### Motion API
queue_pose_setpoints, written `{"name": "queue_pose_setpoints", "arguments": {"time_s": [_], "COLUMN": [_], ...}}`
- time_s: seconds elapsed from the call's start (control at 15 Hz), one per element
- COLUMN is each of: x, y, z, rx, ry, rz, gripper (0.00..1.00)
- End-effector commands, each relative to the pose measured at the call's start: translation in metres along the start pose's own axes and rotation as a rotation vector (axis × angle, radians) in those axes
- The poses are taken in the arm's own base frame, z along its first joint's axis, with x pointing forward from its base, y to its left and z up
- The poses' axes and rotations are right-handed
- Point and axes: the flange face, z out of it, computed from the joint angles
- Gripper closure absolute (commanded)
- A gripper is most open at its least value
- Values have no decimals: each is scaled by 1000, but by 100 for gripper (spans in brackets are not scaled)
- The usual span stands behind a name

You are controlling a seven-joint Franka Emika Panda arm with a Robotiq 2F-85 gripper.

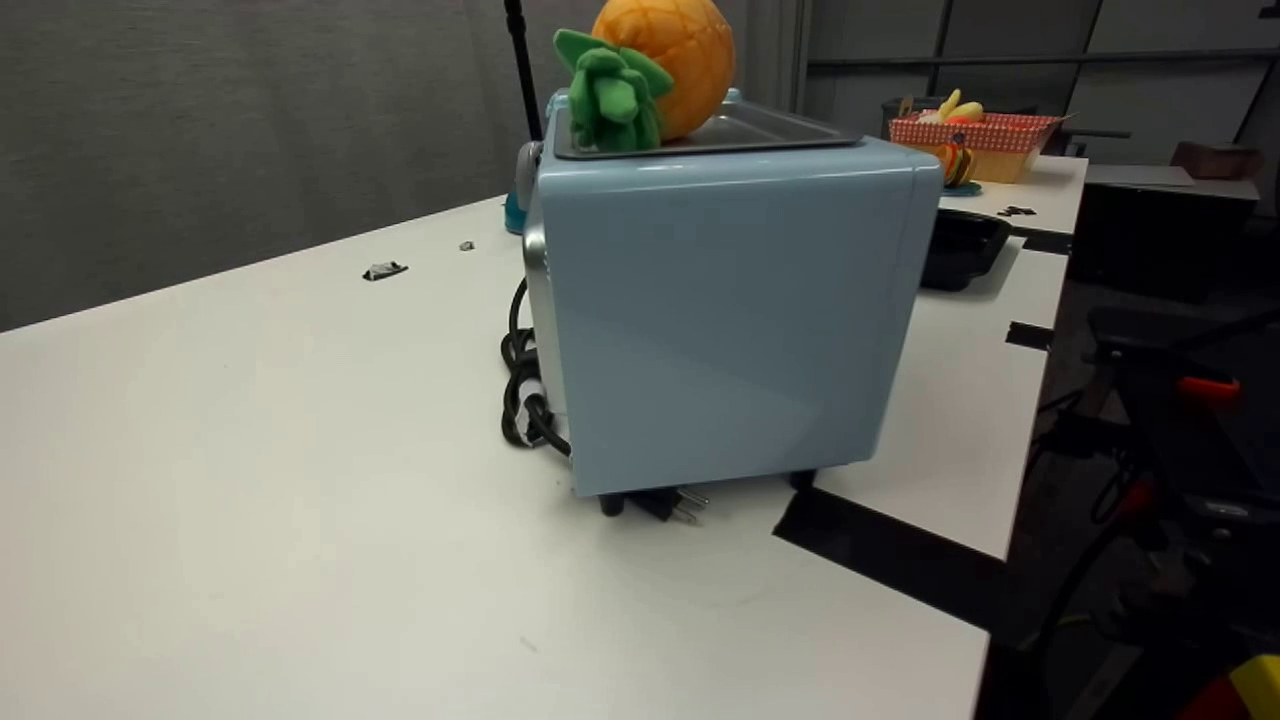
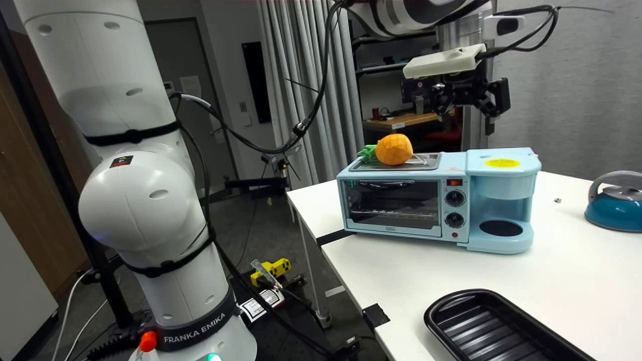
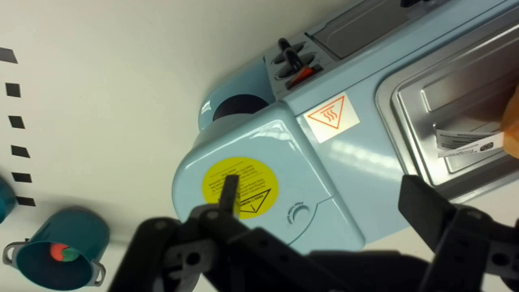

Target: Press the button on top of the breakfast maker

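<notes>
Pincer (image 3: 323,194): fingers (image 3: 425,213) spread apart, above the breakfast maker (image 2: 444,200) and apart from it
Breakfast maker: pale blue, upright on the tabletop (image 2: 401,271), beneath the pincer
Yellow sticker (image 3: 255,182): on the rounded end of the breakfast maker's top, partly behind a finger in the wrist view
Metal tray (image 3: 454,105): on the same top, beside that end
Pineapple plush (image 2: 394,149): lying on the tray
Teal pot (image 3: 81,225): on the tabletop, apart from the rounded end
Black pan (image 2: 501,326): on the tabletop, apart from the breakfast maker's front
</notes>
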Motion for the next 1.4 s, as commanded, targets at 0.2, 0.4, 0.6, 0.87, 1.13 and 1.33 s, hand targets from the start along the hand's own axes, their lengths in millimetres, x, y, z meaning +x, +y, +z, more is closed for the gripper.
{"name": "queue_pose_setpoints", "arguments": {"time_s": [0.2, 0.4, 0.6, 0.87, 1.13, 1.33], "x": [37, 52, 63, 77, 88, 79], "y": [-18, -17, -15, -11, -10, -11], "z": [-3, 1, 15, 27, 29, 31], "rx": [16, 16, 20, 17, 24, 8], "ry": [-48, -41, -12, -7, 7, -14], "rz": [-15, -24, -24, -12, 1, -20], "gripper": [0, 0, 0, 0, 0, 0]}}
